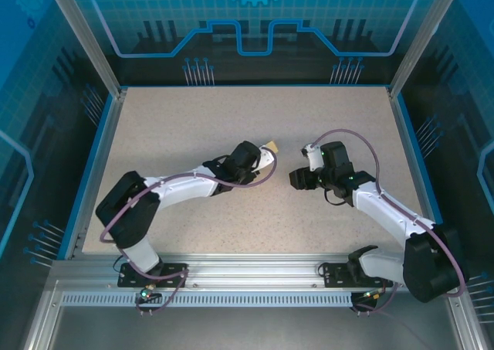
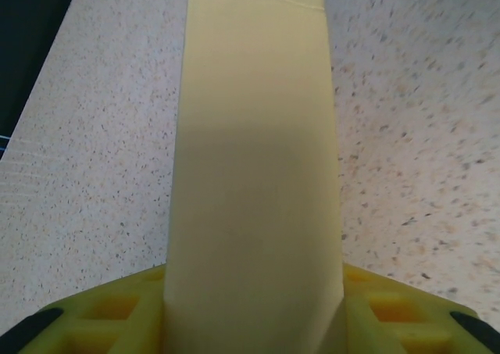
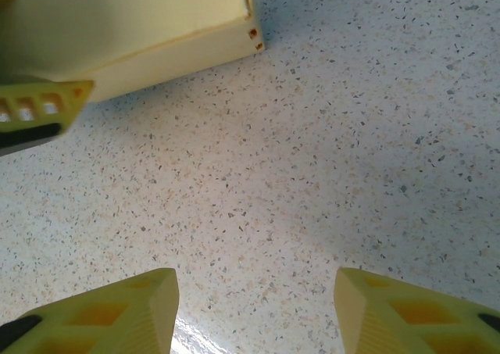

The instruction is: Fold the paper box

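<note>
The left pincer grips the pale yellow paper box between its yellow fingers near the middle of the speckled surface, with the box reaching forward past the fingertips. The right pincer faces it from the right, released, its jaws spread wide over bare surface. In the right wrist view a closed corner of the box lies just ahead, clear of that pincer's fingers.
</note>
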Tool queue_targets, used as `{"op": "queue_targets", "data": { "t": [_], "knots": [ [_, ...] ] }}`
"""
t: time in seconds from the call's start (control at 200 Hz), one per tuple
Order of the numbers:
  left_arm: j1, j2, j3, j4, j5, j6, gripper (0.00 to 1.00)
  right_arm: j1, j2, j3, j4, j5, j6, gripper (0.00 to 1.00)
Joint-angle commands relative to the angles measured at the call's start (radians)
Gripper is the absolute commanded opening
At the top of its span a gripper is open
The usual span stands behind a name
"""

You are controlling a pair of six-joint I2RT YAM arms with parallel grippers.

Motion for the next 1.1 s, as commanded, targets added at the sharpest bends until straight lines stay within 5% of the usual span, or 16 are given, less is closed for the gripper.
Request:
{"op": "queue_targets", "data": {
  "t": [0.0,0.66,1.096],
  "knots": [
    [-0.003,0.060,0.053,0.021,-0.083,0.054,0.44,0.010,0.000,0.009,0.003,0.006,-0.015,0.56],
    [-0.027,0.225,0.091,0.048,-0.024,-0.006,0.63,0.008,0.039,-0.019,0.041,-0.001,-0.006,0.56],
    [-0.038,0.194,0.052,0.072,-0.002,-0.054,0.73,0.014,0.071,-0.056,0.096,-0.019,0.020,0.56]
  ]
}}
